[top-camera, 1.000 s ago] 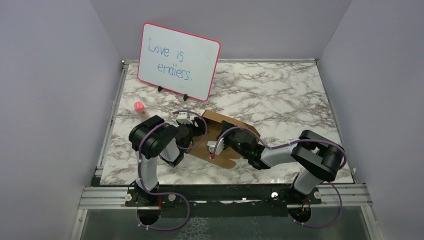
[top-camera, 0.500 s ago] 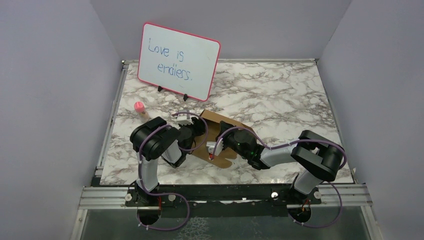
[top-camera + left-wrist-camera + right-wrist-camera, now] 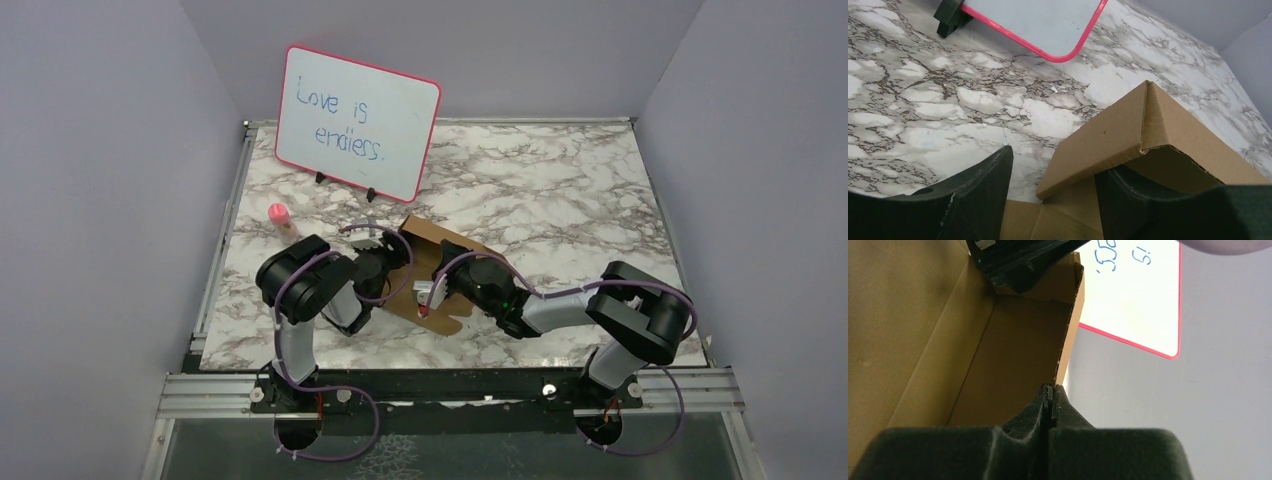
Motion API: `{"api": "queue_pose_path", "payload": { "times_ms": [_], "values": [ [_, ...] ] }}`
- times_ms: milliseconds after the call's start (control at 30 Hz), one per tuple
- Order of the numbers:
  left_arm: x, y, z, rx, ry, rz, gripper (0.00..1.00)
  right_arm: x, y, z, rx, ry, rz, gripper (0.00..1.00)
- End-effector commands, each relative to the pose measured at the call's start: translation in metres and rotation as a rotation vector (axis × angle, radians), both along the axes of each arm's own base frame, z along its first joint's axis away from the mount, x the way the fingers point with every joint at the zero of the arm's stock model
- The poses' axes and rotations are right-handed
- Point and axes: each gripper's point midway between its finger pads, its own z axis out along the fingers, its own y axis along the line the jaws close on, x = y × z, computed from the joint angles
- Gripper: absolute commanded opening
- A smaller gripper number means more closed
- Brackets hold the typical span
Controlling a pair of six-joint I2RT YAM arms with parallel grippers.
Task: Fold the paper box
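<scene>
Brown cardboard box (image 3: 432, 243) sits part-folded on the marble table (image 3: 560, 190); my left gripper (image 3: 1054, 165) stands apart astride its raised flap (image 3: 1108, 135), and my right gripper (image 3: 1050, 390) is pressed together at its upright side.

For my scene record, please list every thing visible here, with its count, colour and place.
paper box: one, brown, partly folded, near middle of the table, between both grippers.
whiteboard: one, white with pink frame, standing at the back, just left of centre.
small cylinder: one, pink top, left side of the table.
table: one, white-grey marble, under everything.
left gripper: one, black, open, at the box's raised flap.
right gripper: one, black, shut, at a box wall.
</scene>
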Motion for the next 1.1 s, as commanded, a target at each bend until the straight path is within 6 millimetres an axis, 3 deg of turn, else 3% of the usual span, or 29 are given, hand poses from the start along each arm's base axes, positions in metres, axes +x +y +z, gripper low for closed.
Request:
{"api": "queue_pose_path", "payload": {
  "times_ms": [0, 233, 600, 833, 1067],
  "values": [
    [0.007, 0.006, 0.039, -0.061, -0.16, 0.012, 0.61, -0.004, -0.002, -0.012, -0.031, 0.063, 0.008, 0.01],
    [-0.003, 0.0, 0.039, 0.035, -0.213, -0.076, 0.64, -0.005, -0.003, -0.018, -0.042, 0.081, 0.005, 0.01],
    [-0.012, -0.011, 0.055, 0.112, -0.286, -0.183, 0.76, -0.005, -0.001, -0.013, -0.035, 0.08, 0.008, 0.01],
    [-0.008, -0.019, 0.07, 0.06, -0.319, -0.199, 0.76, -0.005, -0.001, -0.013, -0.034, 0.084, 0.01, 0.01],
    [0.004, -0.019, 0.061, 0.044, -0.294, -0.155, 0.66, -0.006, -0.001, -0.015, -0.038, 0.091, 0.013, 0.01]
  ]
}}
